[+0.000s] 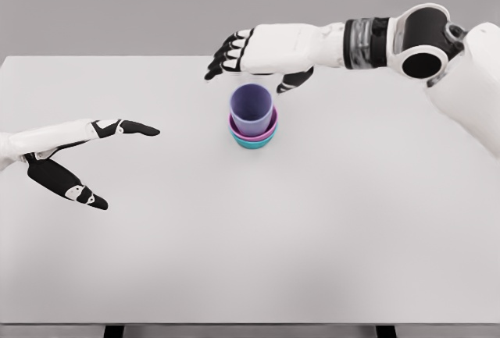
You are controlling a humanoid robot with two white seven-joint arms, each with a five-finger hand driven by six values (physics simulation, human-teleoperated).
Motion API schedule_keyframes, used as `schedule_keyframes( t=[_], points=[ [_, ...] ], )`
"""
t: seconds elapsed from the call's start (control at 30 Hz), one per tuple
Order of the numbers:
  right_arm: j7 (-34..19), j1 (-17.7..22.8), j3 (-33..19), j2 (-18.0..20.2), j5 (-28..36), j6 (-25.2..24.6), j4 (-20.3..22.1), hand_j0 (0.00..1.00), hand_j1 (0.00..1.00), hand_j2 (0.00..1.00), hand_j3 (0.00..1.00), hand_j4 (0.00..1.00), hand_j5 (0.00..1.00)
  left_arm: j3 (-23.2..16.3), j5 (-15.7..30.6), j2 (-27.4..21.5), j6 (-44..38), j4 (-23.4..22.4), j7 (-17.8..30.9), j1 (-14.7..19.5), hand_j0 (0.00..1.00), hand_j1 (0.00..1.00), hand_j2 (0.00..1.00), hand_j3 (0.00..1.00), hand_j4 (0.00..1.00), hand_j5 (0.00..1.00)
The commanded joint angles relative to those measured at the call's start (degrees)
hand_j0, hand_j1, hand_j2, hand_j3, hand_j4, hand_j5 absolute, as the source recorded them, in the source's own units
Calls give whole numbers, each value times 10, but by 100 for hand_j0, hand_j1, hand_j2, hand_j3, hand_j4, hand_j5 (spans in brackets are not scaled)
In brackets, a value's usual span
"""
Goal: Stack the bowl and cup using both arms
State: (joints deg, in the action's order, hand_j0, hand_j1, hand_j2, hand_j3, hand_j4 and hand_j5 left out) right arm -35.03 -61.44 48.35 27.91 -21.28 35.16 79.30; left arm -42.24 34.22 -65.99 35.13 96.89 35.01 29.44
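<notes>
A purple cup [251,108] stands upright inside a pink bowl [269,130], which sits nested in a teal bowl [254,143], all stacked near the middle of the white table [351,221]. My right hand [248,61] hovers just behind and above the cup, fingers spread and holding nothing, its thumb hanging down by the cup's right rim. My left hand [98,162] floats over the table's left side, well apart from the stack, with fingers and thumb splayed wide around nothing.
The table's near edge runs along the bottom of the view, with two dark legs showing beneath it. A grey wall lies behind the far edge.
</notes>
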Motion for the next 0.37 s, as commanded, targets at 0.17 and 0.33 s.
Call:
schedule_keyframes(
  t=[0.17,0.33],
  points=[
    [0,141,-129,235,71,-2,8,100,100,100,100,100,100,1,-8,-1,-1,-1,0,0,100,100,100,100,100,100],
    [0,203,-161,276,73,-2,-31,100,100,100,100,100,100,1,-7,-2,-1,-2,0,0,100,100,100,100,100,100]
  ],
)
